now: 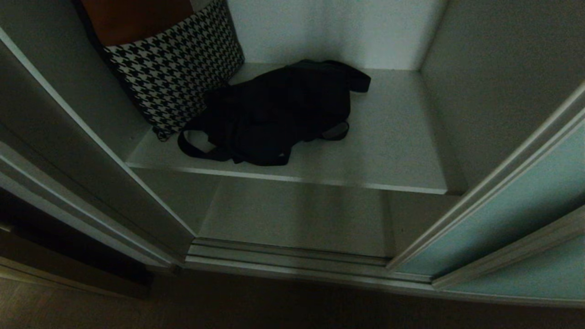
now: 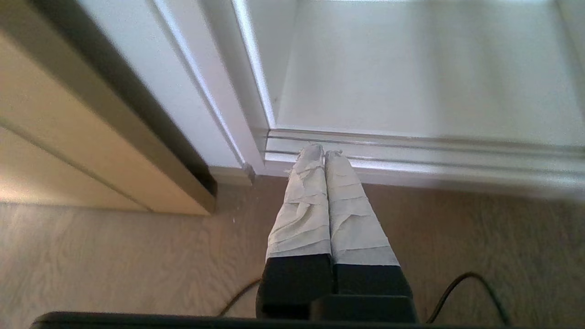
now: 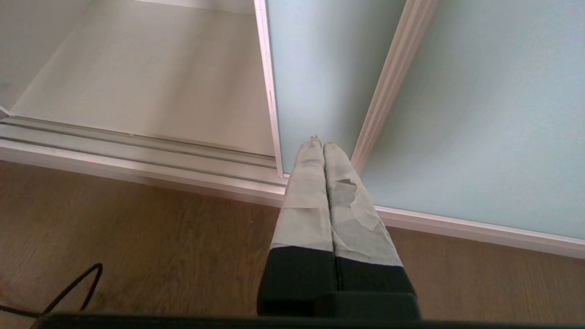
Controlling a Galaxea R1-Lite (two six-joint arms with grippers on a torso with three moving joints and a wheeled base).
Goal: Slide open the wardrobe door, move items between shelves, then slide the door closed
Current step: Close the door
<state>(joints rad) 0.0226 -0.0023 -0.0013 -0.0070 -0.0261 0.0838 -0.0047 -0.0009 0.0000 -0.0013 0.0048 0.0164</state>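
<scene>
Ahead of your left gripper (image 2: 324, 153), whose taped fingers press together on nothing, lies the wardrobe's floor track (image 2: 411, 151). Your right gripper (image 3: 322, 146), likewise closed and empty, points at the sliding wardrobe door (image 3: 315, 68), slid aside. Beyond both, the black bag (image 1: 279, 116) lies on the shelf (image 1: 393, 141) beside a houndstooth cushion (image 1: 176, 68).
</scene>
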